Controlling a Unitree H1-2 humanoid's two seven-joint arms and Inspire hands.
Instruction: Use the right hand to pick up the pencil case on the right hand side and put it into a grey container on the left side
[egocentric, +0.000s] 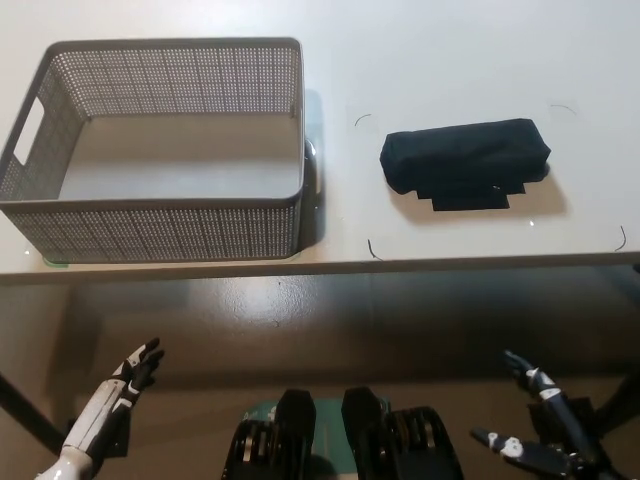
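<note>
Head view, looking steeply down on a pale table (450, 60) whose near edge runs across the frame a little below the middle.

Grey container (160, 225): upper left of the frame, on the table. Perforated walls, rounded corners, a handle slot cut in its left end wall. Open top, pale floor showing inside. Its near wall sits just behind the table edge.

Pencil case (465, 155): upper right of the frame, lying flat on the table, well apart from the container. Dark, soft-looking, long axis running left to right. A flat dark flap or tab sticks out from under its near side; the material is too dark to tell which. Thin curved corner marks (372, 250) on the tabletop frame the patch where it lies.

Left hand (135, 370): lower left of the frame, below the table edge, over the brown floor. White forearm, dark fingers spread apart and pointing up and to the right. Nothing in it. Not touching the table.

Right hand (535, 430): lower right corner of the frame, also below the table edge. Black, fingers and thumb apart, the fingers pointing up and left toward the table and the thumb reaching left. Nothing in it. Well short of the pencil case, which lies untouched above it in the frame.

Both hands are low and clear of the tabletop.
</note>
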